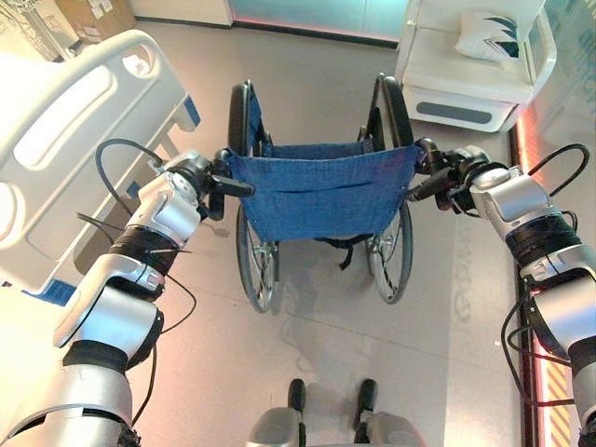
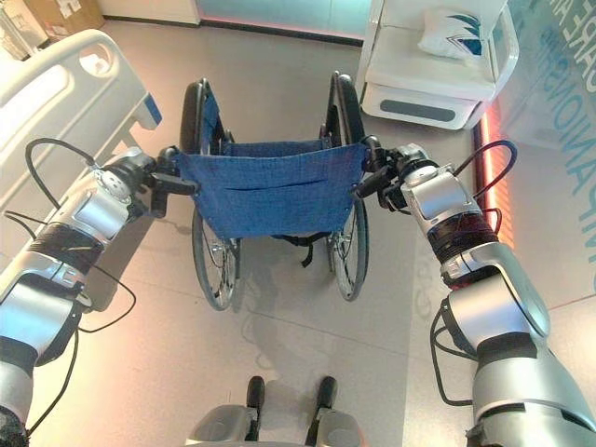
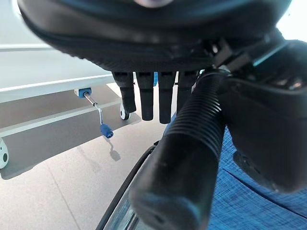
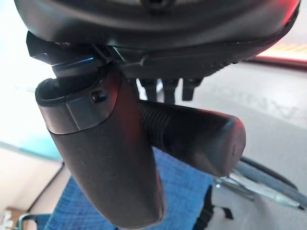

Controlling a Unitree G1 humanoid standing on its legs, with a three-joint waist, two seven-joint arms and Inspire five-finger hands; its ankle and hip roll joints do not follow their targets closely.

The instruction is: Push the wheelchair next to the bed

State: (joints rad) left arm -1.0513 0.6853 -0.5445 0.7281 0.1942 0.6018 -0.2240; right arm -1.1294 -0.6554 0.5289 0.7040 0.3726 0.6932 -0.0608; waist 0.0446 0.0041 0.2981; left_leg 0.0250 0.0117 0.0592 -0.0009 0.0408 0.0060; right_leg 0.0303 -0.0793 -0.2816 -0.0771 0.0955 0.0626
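Wheelchair [image 1: 318, 191] stands on the grey floor [image 1: 307, 372] in the middle of the head views, its blue fabric backrest [image 1: 321, 184] facing the robot and its seat and front end pointing away, so its long axis runs straight out from the robot toward the far wall. Both large rear wheels are upright and on the floor. The bed [image 1: 70, 140] lies to the left of the chair, its white end board close beside the left wheel but apart from it, and facing the chair. A white armchair [image 1: 470, 65] with a cushion [image 1: 489, 35] stands beyond and to the right. The left hand [image 1: 197, 177] is at the left push handle [image 3: 187, 143]: in the left wrist view the ribbed black grip lies between the thumb and the fingers [image 3: 146, 98], which hang straight past it, not wrapped round. The right hand [image 1: 456, 172] is at the right push handle [image 4: 196, 134]; there the thumb crosses over the ribbed grip and the fingers sit behind it, not clamping the grip.
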